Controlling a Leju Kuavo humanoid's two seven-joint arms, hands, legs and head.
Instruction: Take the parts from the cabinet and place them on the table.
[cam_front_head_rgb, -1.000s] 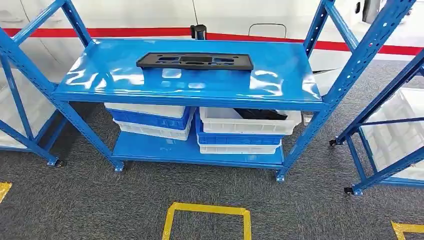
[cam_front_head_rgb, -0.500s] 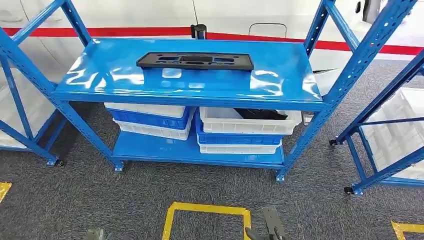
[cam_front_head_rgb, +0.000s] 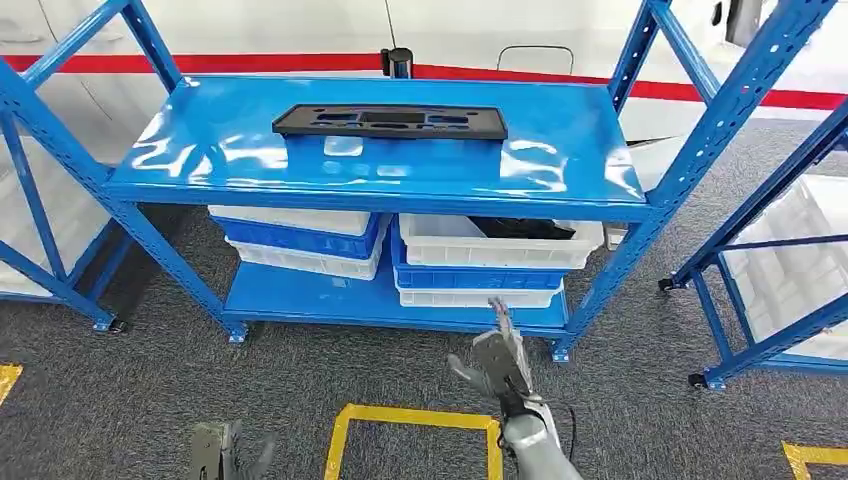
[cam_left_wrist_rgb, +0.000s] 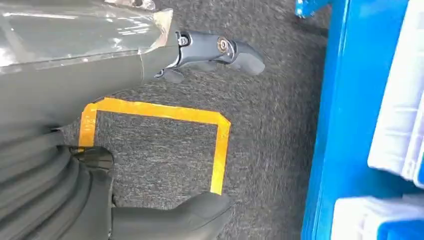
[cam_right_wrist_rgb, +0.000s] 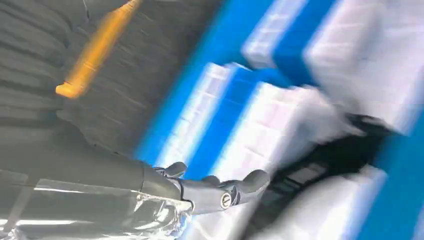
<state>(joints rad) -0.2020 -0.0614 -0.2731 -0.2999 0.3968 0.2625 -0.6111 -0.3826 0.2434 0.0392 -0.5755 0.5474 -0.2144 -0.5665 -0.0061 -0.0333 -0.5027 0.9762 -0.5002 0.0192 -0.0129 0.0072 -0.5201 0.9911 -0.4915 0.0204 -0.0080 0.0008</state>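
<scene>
Two hands, both bare. Right hand (cam_front_head_rgb: 500, 362) raised before the rack (cam_front_head_rgb: 620, 208), fingers spread, pointing toward the white bin (cam_front_head_rgb: 500, 243) under the top shelf. Left hand (cam_front_head_rgb: 222, 452) low over the carpet, fingers apart. Reaching step, probably. Next: going above the top shelf for the flat black part lying on it.

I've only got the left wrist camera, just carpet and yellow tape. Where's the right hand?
Observer: The right hand is in front of the lower shelf, fingers spread, holding nothing.
Operator: Any parts visible?
Observer: A flat black part lies on the top shelf.
Operator: And the bins?
Observer: Something black lies in the right stack's top white bin.
</scene>
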